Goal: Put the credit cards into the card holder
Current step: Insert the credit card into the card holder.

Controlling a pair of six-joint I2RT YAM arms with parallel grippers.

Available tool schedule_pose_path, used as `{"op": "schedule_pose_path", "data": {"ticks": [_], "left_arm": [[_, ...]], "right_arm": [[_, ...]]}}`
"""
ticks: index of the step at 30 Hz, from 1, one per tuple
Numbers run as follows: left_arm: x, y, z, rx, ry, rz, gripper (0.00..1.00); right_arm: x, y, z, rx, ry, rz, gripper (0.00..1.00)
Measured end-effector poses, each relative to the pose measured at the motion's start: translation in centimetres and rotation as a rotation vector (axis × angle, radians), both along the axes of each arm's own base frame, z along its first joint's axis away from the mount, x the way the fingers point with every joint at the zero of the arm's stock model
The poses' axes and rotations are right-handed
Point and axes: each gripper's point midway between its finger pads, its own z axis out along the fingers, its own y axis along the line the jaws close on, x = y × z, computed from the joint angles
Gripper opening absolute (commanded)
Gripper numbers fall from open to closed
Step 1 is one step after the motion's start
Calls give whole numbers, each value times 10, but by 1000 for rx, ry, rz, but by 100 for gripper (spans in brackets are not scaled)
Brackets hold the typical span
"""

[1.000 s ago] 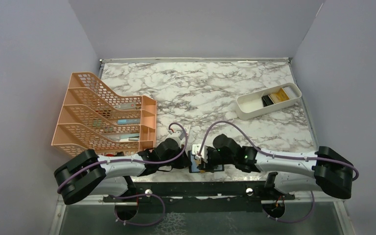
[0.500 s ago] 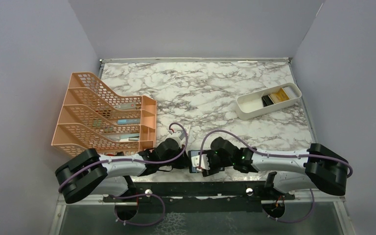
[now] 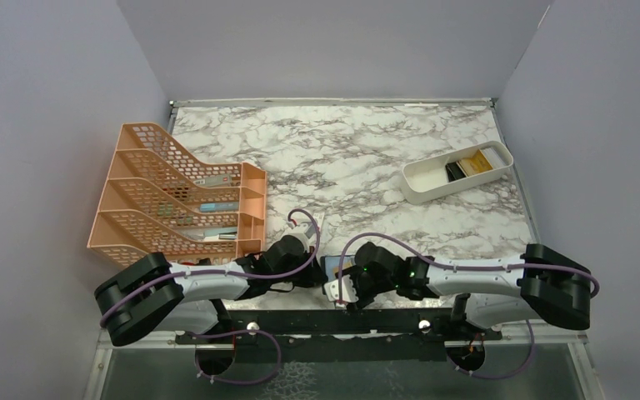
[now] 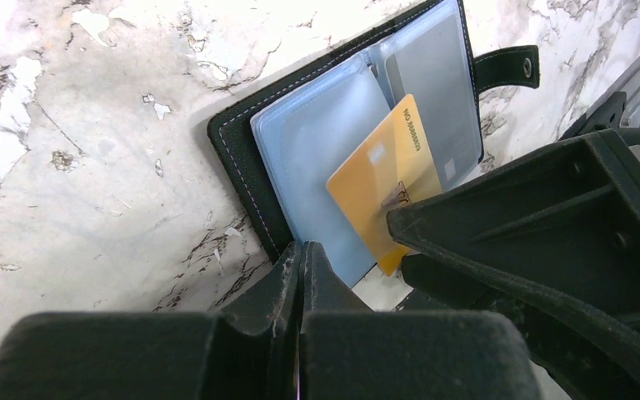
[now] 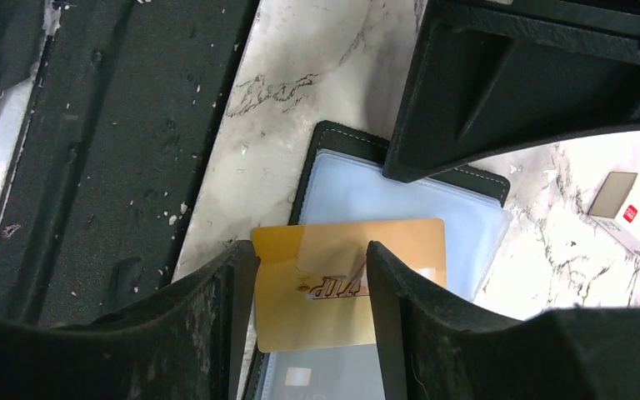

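Observation:
The card holder (image 4: 250,158) lies open at the table's near edge, black with a blue-grey lining; it also shows in the right wrist view (image 5: 342,137) and the top view (image 3: 332,265). A yellow-gold card (image 5: 333,292) lies flat on its lining, on top of the clear sleeves; it shows in the left wrist view (image 4: 383,187) too. My right gripper (image 5: 308,287) is open, its fingers straddling that card's near end. My left gripper (image 4: 303,254) is shut and empty, its tip at the holder's left edge. A black card (image 3: 454,171) and another yellow card (image 3: 479,162) lie in the white tray (image 3: 421,179).
An orange mesh file rack (image 3: 175,196) stands at the left. A small white piece with a red mark (image 5: 629,215) lies just beyond the holder. The black metal rail (image 5: 92,150) runs along the table's near edge beside the holder.
My right gripper has shifted down and toward the near edge over the holder, the yellow card moving with it. The left arm has stayed in place.

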Motion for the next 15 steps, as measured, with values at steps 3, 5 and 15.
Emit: {"op": "schedule_pose_path", "data": {"ticks": [3, 5, 15], "left_arm": [[0, -1, 0, -1, 0, -1, 0], [0, -1, 0, -3, 0, -2, 0], [0, -2, 0, -7, 1, -5, 0]], "right_arm": [[1, -1, -2, -9, -9, -6, 56], [4, 0, -2, -10, -19, -15, 56], [-4, 2, -2, -13, -33, 8, 57]]}}
